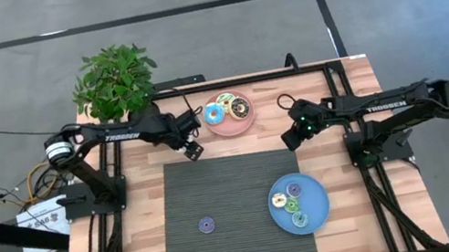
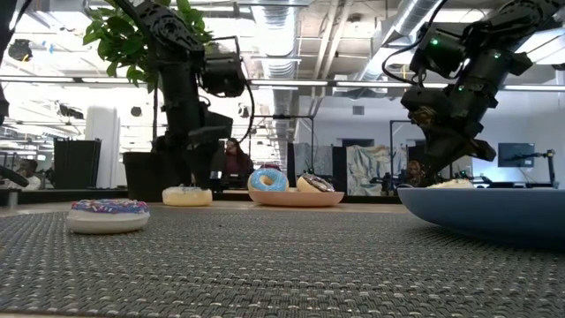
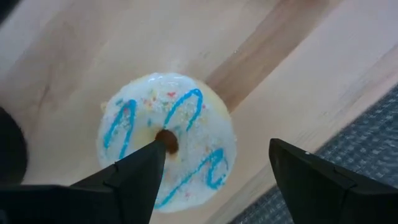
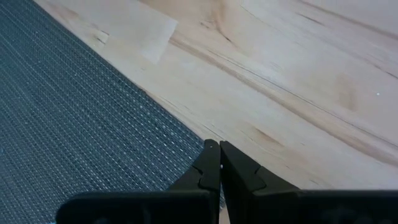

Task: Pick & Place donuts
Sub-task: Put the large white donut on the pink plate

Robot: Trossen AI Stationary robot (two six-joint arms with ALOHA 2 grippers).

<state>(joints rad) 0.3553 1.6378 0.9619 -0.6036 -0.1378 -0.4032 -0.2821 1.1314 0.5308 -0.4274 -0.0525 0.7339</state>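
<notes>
On the table (image 1: 145, 251), from biggest thing to smallest:
Mat: dark woven mat (image 1: 219, 201) in the middle; 1 purple donut (image 1: 207, 225) lies alone on it.
Plant: potted plant (image 1: 114, 79) at the far edge, behind the left arm.
Blue plate (image 1: 317, 211): on the mat's right corner, holds 4 small donuts.
Pink plate (image 1: 223, 128): beyond the mat, holds 3 donuts, a cyan donut (image 2: 267, 179), a pale green-iced one and a brown-iced one.
Left gripper (image 3: 214, 165): just beside the pink plate, over bare wood at the mat's far edge; fingers spread wide, nothing pinched.
White donut (image 3: 166, 140): flat on the wood under the left gripper, blue squiggles on top; 1 fingertip sits over its hole, the other stands clear off its rim.
Right gripper (image 4: 219, 163): waits above the wood near the mat's edge, fingers pressed together, empty.
Step in hand, my judgement: grasp the white donut. Centre the span so the rim or 1 side of the ring sits between both fingers before closing.
In the way: the pink plate's rim close by; little else.
</notes>
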